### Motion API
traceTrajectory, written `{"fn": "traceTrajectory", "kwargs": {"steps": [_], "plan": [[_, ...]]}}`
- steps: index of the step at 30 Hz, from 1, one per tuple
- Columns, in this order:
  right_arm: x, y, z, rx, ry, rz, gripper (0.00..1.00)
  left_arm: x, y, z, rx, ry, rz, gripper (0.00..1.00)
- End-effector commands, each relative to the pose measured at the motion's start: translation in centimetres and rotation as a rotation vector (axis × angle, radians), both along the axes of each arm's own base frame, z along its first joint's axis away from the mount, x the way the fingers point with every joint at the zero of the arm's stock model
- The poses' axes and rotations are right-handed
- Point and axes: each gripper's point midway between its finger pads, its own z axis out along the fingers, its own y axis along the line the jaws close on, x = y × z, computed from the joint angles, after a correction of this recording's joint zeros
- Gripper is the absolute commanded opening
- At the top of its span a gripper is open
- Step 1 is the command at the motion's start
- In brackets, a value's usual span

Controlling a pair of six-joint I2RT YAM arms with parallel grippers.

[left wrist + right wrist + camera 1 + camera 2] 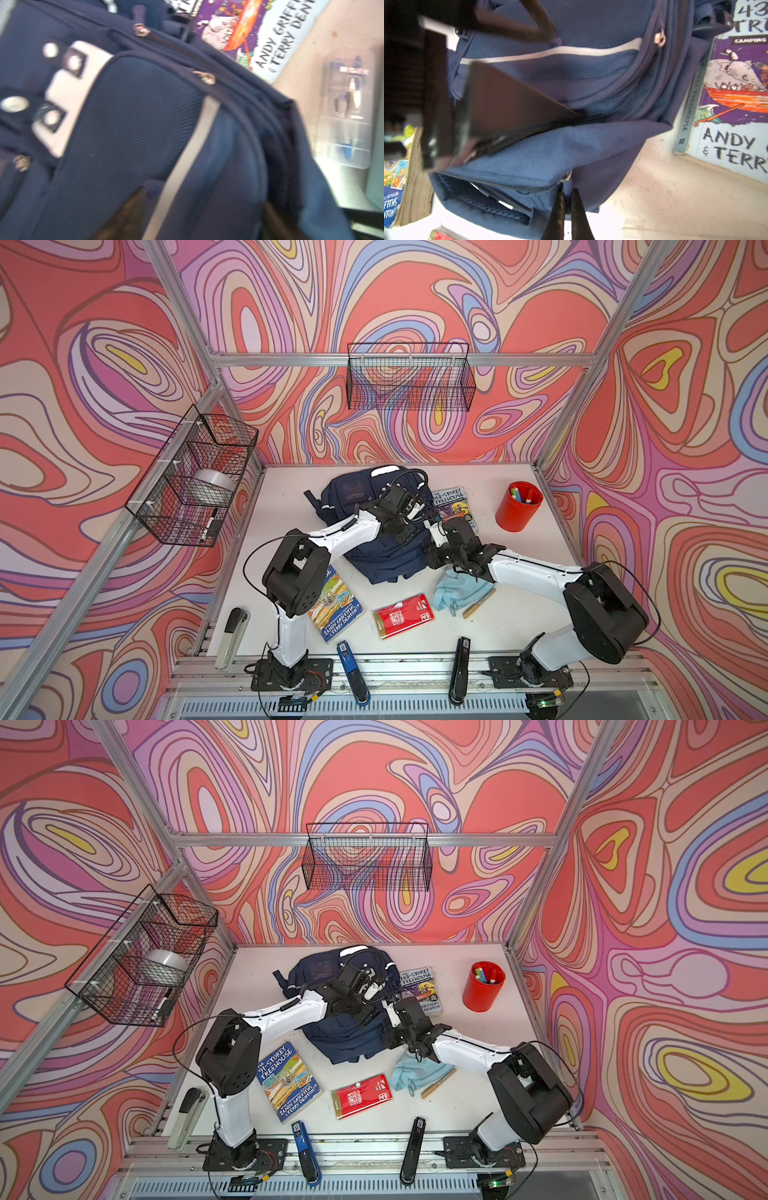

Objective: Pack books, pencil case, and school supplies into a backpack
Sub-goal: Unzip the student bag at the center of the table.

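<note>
The right gripper is clenched on a zip pull of the one navy, white-striped backpack, mid-frame in both top views. The left gripper, jaws spread apart, hangs over its front. Two books: purple book upper right, blue book lower left.

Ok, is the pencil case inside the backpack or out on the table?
Out. In both top views the pencil case lies on the table beside the backpack. None of it is inside the bag.
</note>
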Motion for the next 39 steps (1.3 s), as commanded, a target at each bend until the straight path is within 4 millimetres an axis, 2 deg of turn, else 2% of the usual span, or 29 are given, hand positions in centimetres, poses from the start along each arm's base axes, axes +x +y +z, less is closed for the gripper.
{"fn": "traceTrajectory", "kwargs": {"steps": [1, 5, 8, 14, 20, 26, 28, 30, 33, 35, 37, 39], "plan": [[1.1, 0.6, 2.1, 0.037, -0.063, -0.012, 0.0, 0.1, -1.1, 0.2, -0.028, 0.056, -0.015, 0.0], [1.1, 0.1, 2.3, -0.06, -0.087, -0.052, 0.0, 1.3, -2.1, 3.3, -0.211, 0.121, 0.062, 0.0], [0.4, 0.9, 2.9, -0.089, -0.087, -0.055, 0.0, 2.2, -2.5, 5.2, -0.282, 0.14, 0.112, 0.0], [-0.9, 3.9, 4.5, -0.13, -0.106, -0.011, 0.0, 2.9, -3.1, 6.6, -0.314, 0.187, 0.156, 0.0], [-2.3, 6.9, 5.6, -0.111, -0.128, 0.029, 0.0, 3.8, -2.2, 8.6, -0.41, 0.218, 0.226, 0.0], [-3.5, 10.1, 5.4, -0.11, -0.106, 0.067, 0.0, 4.5, -1.6, 9.4, -0.422, 0.218, 0.275, 0.0], [-3.7, 10.2, 5.3, -0.107, -0.097, 0.074, 0.0, 4.8, -1.1, 9.3, -0.396, 0.201, 0.287, 0.0], [-3.2, 9.4, 5.0, -0.106, -0.101, 0.072, 0.0, 5.0, -0.7, 9.4, -0.396, 0.199, 0.295, 0.0], [-2.5, 6.6, 3.8, -0.132, -0.026, 0.1, 0.0, 5.1, 0.0, 10.0, -0.399, 0.18, 0.319, 0.0], [-2.9, 5.6, 4.3, -0.154, -0.003, 0.108, 0.0, 5.7, 0.8, 10.2, -0.382, 0.155, 0.367, 0.0], [-3.6, 6.2, 5.2, -0.101, 0.035, 0.113, 0.0, 6.1, 0.6, 10.0, -0.384, 0.168, 0.39, 0.0], [-4.5, 6.8, 5.0, -0.114, 0.086, 0.096, 0.0, 6.7, 0.2, 9.8, -0.402, 0.174, 0.403, 0.0]]}}
